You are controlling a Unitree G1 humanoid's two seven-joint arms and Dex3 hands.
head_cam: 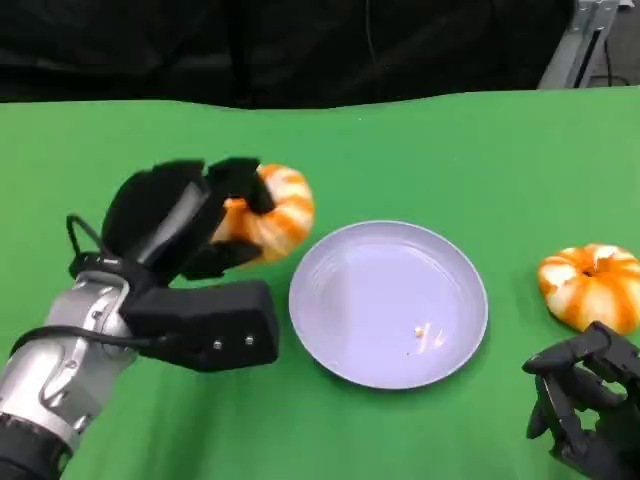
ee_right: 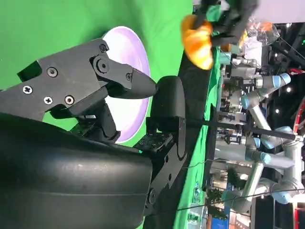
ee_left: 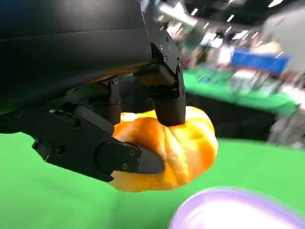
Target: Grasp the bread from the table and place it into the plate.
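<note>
My left hand (head_cam: 185, 225) grips an orange-and-white bread roll (head_cam: 275, 212) and holds it above the green table, just left of the lavender plate (head_cam: 330, 350). In the left wrist view the black fingers (ee_left: 167, 102) press into the roll (ee_left: 190, 148), with the plate's rim (ee_left: 228, 200) close below. A second roll (head_cam: 592, 285) lies on the table right of the plate. My right hand (head_cam: 590, 395) rests at the lower right near that roll, fingers loosely curled with nothing in them. In the right wrist view the plate (ee_right: 127, 55) and the held roll (ee_right: 198, 40) show beyond my right hand's fingers (ee_right: 114, 78).
A few crumbs (head_cam: 428, 338) lie in the plate. The green table (head_cam: 450, 160) ends at a dark backdrop along its far edge. A metal stand (head_cam: 585, 40) rises at the far right corner.
</note>
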